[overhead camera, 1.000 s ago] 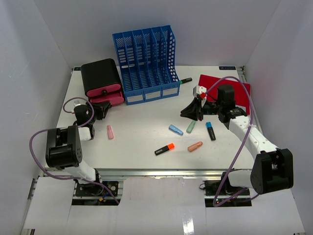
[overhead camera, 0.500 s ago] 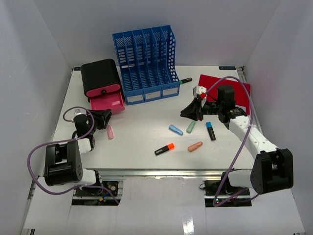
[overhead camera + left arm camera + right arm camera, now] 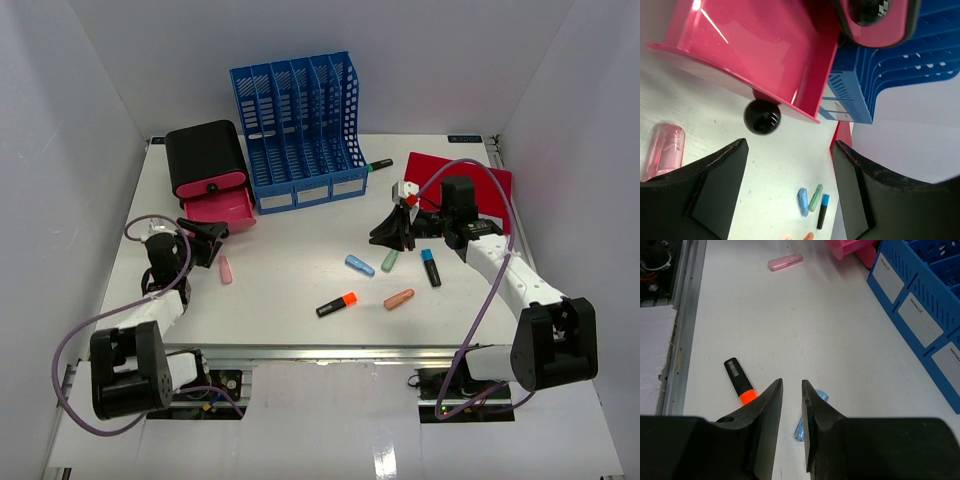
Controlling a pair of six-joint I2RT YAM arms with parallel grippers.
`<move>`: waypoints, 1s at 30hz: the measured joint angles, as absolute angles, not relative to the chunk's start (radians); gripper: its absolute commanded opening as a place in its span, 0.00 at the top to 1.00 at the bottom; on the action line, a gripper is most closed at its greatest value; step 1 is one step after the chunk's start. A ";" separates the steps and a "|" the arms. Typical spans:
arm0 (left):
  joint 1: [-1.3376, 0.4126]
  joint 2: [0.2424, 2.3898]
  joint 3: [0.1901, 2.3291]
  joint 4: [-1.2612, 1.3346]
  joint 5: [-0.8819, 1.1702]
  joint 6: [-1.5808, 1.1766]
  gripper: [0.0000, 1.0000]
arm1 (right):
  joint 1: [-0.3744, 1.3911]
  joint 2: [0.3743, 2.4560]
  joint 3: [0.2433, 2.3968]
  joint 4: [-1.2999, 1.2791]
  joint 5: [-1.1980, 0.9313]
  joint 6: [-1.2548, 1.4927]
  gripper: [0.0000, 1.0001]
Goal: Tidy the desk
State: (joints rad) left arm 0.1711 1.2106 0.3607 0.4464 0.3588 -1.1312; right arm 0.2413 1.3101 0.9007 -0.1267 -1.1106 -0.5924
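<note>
The white desk (image 3: 290, 230) carries scattered pens. My left gripper (image 3: 205, 243) stands open just in front of the pulled-out pink drawer (image 3: 218, 209) of a black box (image 3: 205, 150). In the left wrist view the drawer (image 3: 755, 50) and its black knob (image 3: 762, 116) lie just beyond the open gripper (image 3: 790, 145), apart from both fingers. A pink marker (image 3: 226, 269) lies beside it. My right gripper (image 3: 395, 232) hovers near mid-desk. Its jaws (image 3: 791, 382) stand a narrow gap apart with nothing between them, over a blue marker (image 3: 822, 396).
A blue file organizer (image 3: 300, 130) stands at the back, a red folder (image 3: 470, 175) at the right. A blue marker (image 3: 359, 265), green marker (image 3: 390, 260), blue-black highlighter (image 3: 431, 268), orange highlighter (image 3: 338, 304) and salmon marker (image 3: 399, 298) lie mid-desk. A green-tipped black marker (image 3: 378, 165) lies behind.
The pink drawer has slid out toward the front. My left gripper has let go of its knob, opened wide and drawn back. The right arm has barely moved.
</note>
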 measured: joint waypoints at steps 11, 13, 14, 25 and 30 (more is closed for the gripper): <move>0.171 0.917 0.379 0.069 0.365 -1.028 0.22 | 0.241 1.318 0.923 -0.276 -1.106 -0.741 0.53; 0.171 0.886 0.382 -0.004 0.384 -1.003 0.22 | 0.242 1.320 0.933 -0.311 -1.105 -0.774 0.49; 0.171 0.873 0.385 -0.040 0.394 -0.986 0.22 | 0.242 1.323 0.939 -0.328 -1.105 -0.793 0.49; -0.026 0.974 0.561 -0.344 0.244 -0.754 0.22 | 0.246 1.338 0.960 -0.395 -1.097 -0.834 0.45; -0.203 1.142 0.703 -0.439 0.029 -0.676 0.24 | 0.249 1.335 0.962 -0.396 -1.098 -0.834 0.45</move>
State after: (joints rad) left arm -0.2034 1.1417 0.7032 -0.4393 0.0290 -0.6757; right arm 0.2493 1.3350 0.9615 -0.3961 -1.0977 -0.8345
